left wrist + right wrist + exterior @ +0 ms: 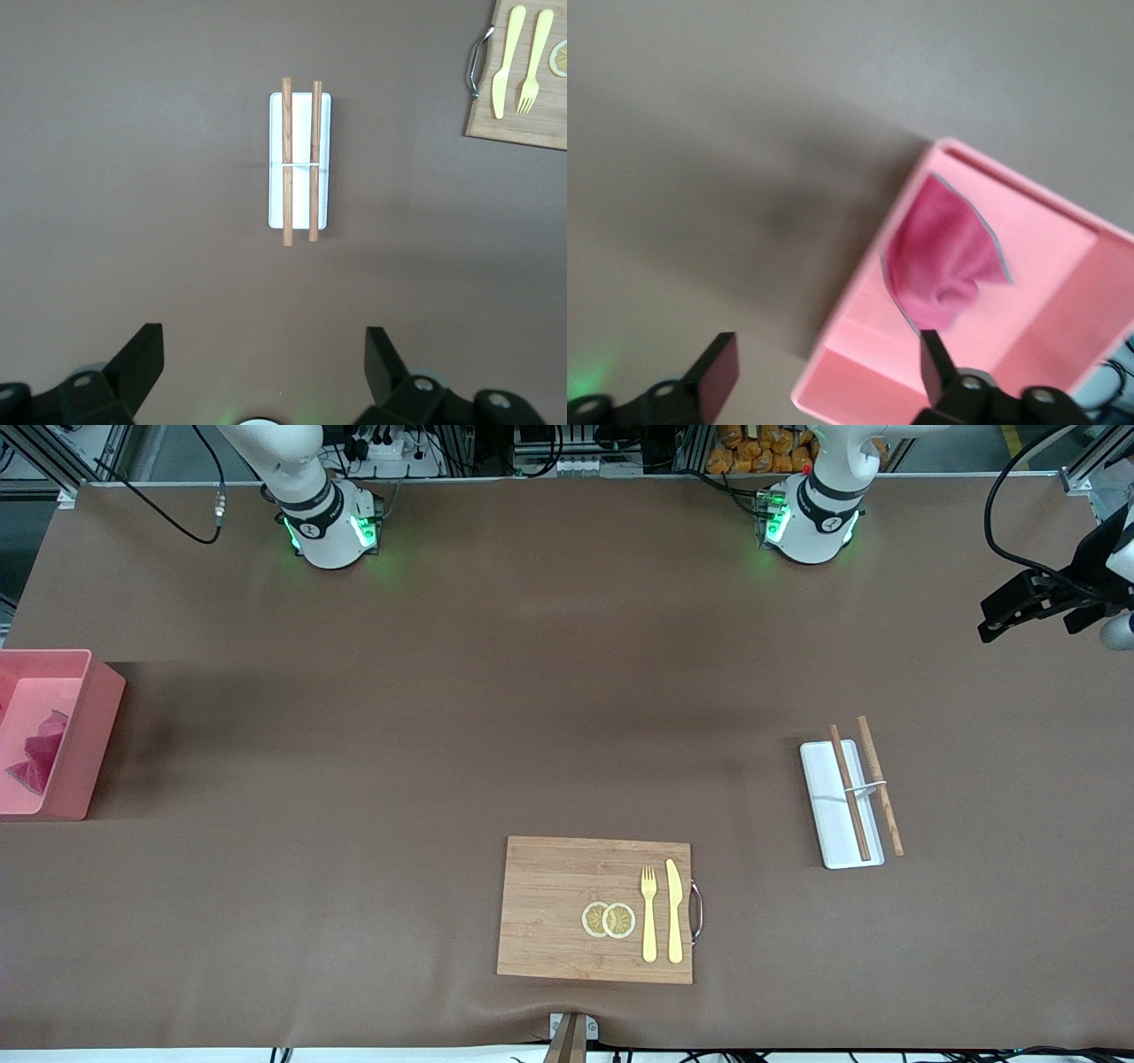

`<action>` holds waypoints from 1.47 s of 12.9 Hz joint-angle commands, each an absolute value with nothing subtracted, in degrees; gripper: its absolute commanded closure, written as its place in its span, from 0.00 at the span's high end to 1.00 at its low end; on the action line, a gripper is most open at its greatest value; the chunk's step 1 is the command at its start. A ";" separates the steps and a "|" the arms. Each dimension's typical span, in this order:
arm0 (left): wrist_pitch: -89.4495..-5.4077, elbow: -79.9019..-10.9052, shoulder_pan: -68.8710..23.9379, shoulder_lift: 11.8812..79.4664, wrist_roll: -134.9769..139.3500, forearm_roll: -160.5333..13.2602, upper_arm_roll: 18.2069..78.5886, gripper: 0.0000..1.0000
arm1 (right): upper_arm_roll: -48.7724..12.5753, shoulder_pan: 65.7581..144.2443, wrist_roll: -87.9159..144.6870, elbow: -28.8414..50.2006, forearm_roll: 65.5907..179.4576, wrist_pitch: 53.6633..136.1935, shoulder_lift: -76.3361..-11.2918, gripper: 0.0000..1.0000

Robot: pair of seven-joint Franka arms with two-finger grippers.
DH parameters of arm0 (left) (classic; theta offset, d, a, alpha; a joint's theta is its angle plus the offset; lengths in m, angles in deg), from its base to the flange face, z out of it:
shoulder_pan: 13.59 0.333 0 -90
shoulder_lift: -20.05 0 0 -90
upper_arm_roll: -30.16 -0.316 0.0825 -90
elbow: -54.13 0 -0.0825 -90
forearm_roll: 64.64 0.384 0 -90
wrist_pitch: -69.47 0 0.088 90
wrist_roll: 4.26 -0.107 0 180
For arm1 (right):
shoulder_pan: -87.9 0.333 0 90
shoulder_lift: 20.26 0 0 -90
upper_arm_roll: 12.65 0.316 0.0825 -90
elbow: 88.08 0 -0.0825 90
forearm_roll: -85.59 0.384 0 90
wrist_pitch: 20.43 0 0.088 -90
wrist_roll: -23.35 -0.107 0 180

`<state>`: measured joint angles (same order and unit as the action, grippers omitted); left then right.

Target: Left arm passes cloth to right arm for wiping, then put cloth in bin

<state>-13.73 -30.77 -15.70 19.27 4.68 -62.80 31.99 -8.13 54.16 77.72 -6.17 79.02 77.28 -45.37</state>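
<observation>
cloth (pixel 37 760) lies crumpled inside the bin (pixel 81 737), which sits at the right arm's end of the table; the right wrist view shows the cloth (pixel 943 266) resting on the bin (pixel 859 292) floor against one wall, grey edge visible. right gripper (pixel 828 367) is up in the air over the table just beside the bin, fingers spread wide, holding nothing. left gripper (pixel 1019 613) hangs over the left arm's end of the table; in the left wrist view the left gripper (pixel 264 363) has its fingers wide apart and empty, looking down on the white tray (pixel 300 159). white tray (pixel 840 803) carries two wooden chopsticks (pixel 866 786), one of them overhanging its edge. wooden board (pixel 595 909), nearer the front camera, holds two lemon slices (pixel 609 919), a yellow fork (pixel 649 912) and a yellow knife (pixel 674 911) side by side.
</observation>
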 commanded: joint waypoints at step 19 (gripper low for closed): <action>-12.18 -32.26 -15.53 18.56 1.45 -62.01 31.57 1.00 | -12.21 86.76 23.00 0.08 87.70 60.08 -18.50 1.00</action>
<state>-11.38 -31.79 -15.59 19.29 2.90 -63.24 31.68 -11.18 85.49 23.38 -0.06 87.41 60.39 -19.12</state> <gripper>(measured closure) 0.000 0.000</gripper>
